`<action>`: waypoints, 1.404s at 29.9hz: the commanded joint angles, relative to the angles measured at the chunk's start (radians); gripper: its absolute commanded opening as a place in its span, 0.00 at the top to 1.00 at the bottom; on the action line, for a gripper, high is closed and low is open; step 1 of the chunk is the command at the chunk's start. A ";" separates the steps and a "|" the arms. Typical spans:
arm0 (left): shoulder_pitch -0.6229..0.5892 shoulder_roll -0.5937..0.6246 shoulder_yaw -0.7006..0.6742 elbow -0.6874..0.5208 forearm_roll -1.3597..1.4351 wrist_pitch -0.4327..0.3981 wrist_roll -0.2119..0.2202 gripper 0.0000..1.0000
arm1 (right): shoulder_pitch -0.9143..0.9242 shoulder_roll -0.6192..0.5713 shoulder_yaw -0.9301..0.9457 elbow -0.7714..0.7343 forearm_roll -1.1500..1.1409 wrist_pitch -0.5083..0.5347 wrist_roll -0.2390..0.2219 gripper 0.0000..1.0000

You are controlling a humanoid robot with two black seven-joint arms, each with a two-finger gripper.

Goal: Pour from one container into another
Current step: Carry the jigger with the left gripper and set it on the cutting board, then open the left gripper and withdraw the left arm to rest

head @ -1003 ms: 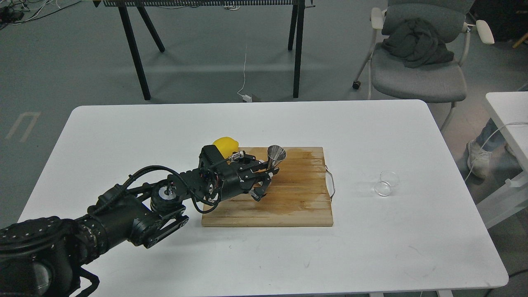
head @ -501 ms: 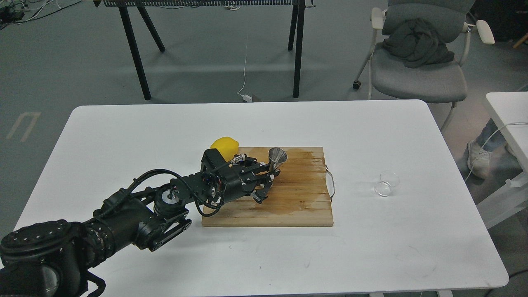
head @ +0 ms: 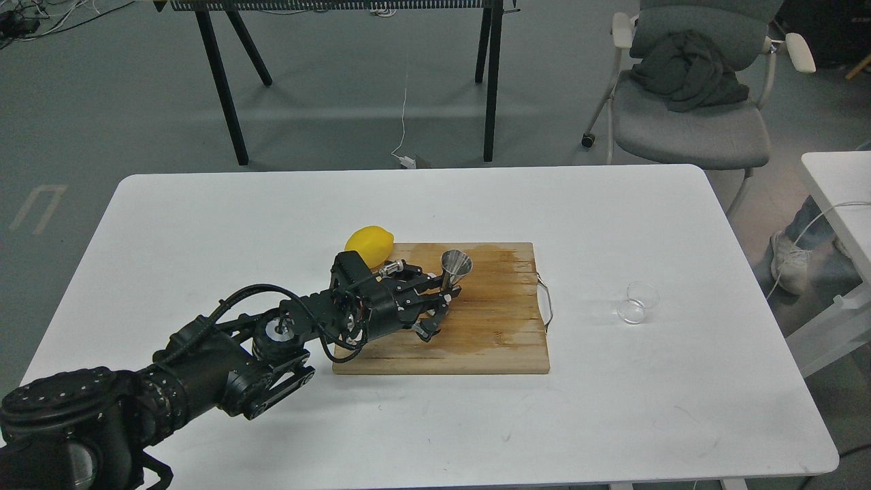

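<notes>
The steel hourglass jigger (head: 456,263) stands upright over the middle of the wooden cutting board (head: 490,333), its wide mouth up. My left gripper (head: 446,294) reaches in from the left and is shut on the jigger's lower half, which its fingers hide. The small clear glass cup (head: 638,303) sits on the white table to the right of the board, well away from the gripper. My right gripper is out of view.
A yellow lemon (head: 369,244) lies on the board's far left corner, behind my left wrist. The board has a wire handle (head: 546,303) on its right side and looks wet. A grey chair (head: 687,102) stands beyond the table.
My left gripper and the jigger in it have sunk a little toward the board. The arm has drawn back slightly, so more of the lemon shows. The glass cup has not moved.
</notes>
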 commanded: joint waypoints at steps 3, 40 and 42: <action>0.002 -0.001 0.000 0.001 0.000 -0.001 0.000 0.71 | 0.000 0.000 0.000 0.000 0.000 0.000 0.000 0.00; 0.064 0.218 -0.004 -0.243 0.000 -0.003 0.003 0.22 | -0.008 -0.002 0.003 -0.003 -0.002 0.000 0.000 0.00; 0.089 0.256 -0.010 -0.296 0.000 -0.003 0.003 0.21 | -0.008 -0.002 0.003 -0.003 -0.002 0.000 0.000 0.00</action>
